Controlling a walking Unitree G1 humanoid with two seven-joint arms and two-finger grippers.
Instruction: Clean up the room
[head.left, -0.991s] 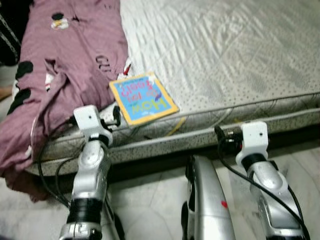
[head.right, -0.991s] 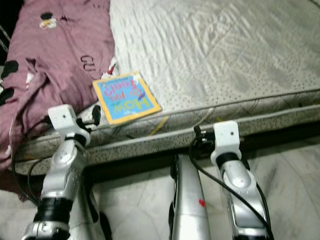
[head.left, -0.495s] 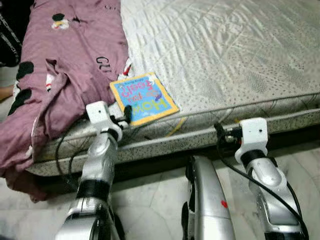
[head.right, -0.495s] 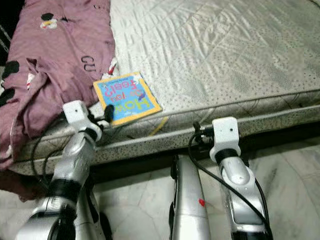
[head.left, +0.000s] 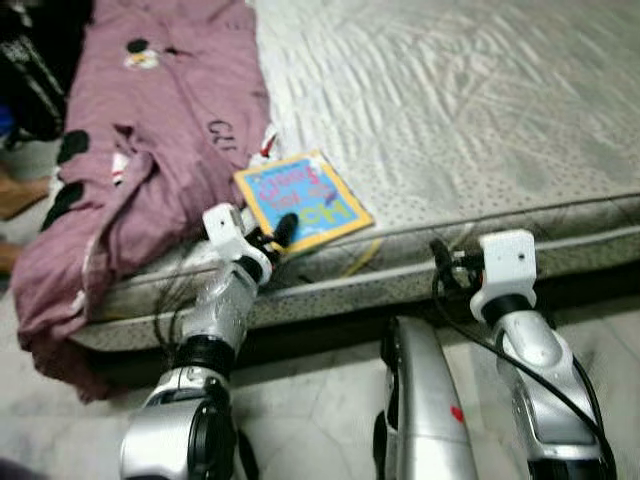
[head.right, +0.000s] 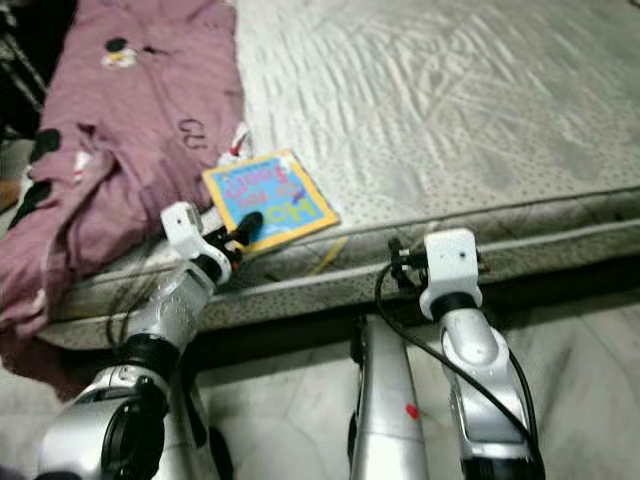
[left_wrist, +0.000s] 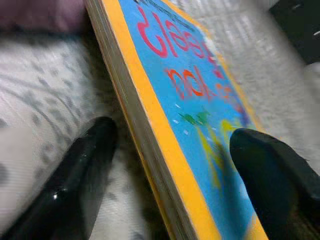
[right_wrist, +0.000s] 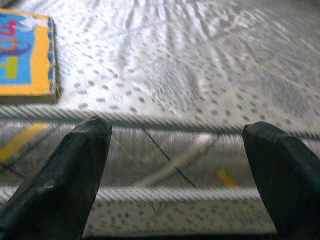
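At nine o'clock from the middle of the scene, a purple blanket (head.left: 150, 150) with black patches lies crumpled over the bed's left side and hangs off its edge. Just to its right, at the near edge of the mattress (head.left: 470, 110), lies the book (head.left: 302, 199), blue with a yellow border, one corner touching the blanket.

Our left gripper (left_wrist: 172, 167) is at the book's left edge. In the left wrist view its jaws are spread wide and straddle that edge, one finger (left_wrist: 82, 175) low on the sheet beside the page block, the other (left_wrist: 272, 185) above the cover. We judge that we are in the approach to picking up the book, with the grasp not yet made. The next move calls for sliding a little deeper so the lower finger gets under the book, then closing on the thick yellow edge and lifting it flat off the bed.

At three o'clock, our right gripper (right_wrist: 180, 180) hangs idle before the mattress side, its jaws wide apart and holding nothing.

The mattress is pale grey, quilted and dotted, with piping along its rim. Below it, the floor (head.left: 320, 400) is pale marble tile. Dark objects at the far left of the room are too dim to tell.
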